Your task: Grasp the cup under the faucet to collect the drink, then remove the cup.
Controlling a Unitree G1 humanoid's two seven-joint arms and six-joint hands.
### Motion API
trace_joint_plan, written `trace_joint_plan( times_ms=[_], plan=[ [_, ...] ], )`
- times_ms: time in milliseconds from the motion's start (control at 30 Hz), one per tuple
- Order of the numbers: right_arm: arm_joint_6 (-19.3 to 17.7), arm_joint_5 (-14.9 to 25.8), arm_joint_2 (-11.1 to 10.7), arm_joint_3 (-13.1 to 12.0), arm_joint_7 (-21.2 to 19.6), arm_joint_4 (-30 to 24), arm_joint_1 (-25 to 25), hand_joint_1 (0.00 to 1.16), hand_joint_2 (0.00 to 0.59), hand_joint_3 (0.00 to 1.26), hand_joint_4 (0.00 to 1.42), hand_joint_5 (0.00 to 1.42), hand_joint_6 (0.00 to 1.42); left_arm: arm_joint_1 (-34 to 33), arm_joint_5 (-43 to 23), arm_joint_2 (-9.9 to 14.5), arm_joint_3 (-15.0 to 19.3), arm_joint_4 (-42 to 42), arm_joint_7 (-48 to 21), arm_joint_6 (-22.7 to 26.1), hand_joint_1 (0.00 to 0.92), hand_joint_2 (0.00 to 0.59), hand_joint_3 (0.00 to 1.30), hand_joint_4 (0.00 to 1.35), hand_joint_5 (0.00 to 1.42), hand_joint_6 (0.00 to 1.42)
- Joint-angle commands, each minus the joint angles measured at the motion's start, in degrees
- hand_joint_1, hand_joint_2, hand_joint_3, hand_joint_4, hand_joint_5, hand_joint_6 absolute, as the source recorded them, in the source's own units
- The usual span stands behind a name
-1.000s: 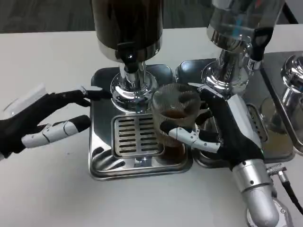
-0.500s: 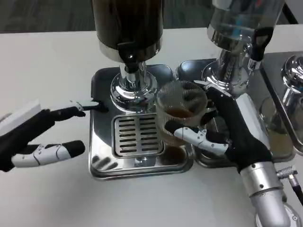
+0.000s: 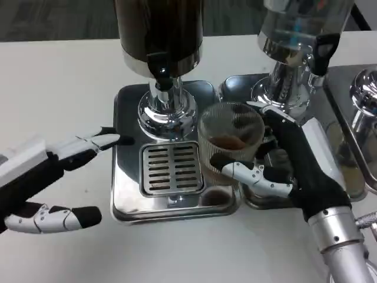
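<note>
Dispenser tanks (image 3: 159,26) cropped at top

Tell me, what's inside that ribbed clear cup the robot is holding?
A little brown drink sits low inside the ribbed clear plastic cup, held by the right hand. White and black fingers wrap the front wall, covering the lower part, so the cup's bottom cannot be seen.

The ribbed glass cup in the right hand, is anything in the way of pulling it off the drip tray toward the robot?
Nothing visible blocks it. The right hand holds the ribbed glass cup at the drip tray's right edge, clear of the dark dispenser's faucet. The white table in front is bare, and the left hand waits off to the left.
</note>
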Motion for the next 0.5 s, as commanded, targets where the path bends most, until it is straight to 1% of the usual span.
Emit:
trace_joint_plan(
  times_ms=[33, 300, 500],
  plan=[
    [-0.21, 1.41, -0.05, -0.71, 0.71, -4.49, 1.47, 0.71, 0.239, 0.52, 0.65, 0.72, 0.71, 2.64, -1.31, 1.71, -0.84, -2.67, 1.02, -0.86, 0.0, 0.137, 0.11, 0.0, 0.04, 0.17],
    [0.86, 1.76, -0.66, -1.01, 3.29, -10.59, 5.84, 0.72, 0.243, 0.52, 0.65, 0.72, 0.72, 5.91, -3.71, 2.44, -1.4, -6.48, 1.13, -0.9, 0.0, 0.136, 0.11, 0.0, 0.03, 0.17],
    [1.07, 2.34, -0.5, -1.57, 3.77, -12.97, 8.1, 0.72, 0.238, 0.53, 0.65, 0.73, 0.73, 7.53, -4.95, 2.81, -1.72, -8.5, 1.43, -0.66, 0.0, 0.136, 0.11, 0.0, 0.03, 0.17]
  ],
)
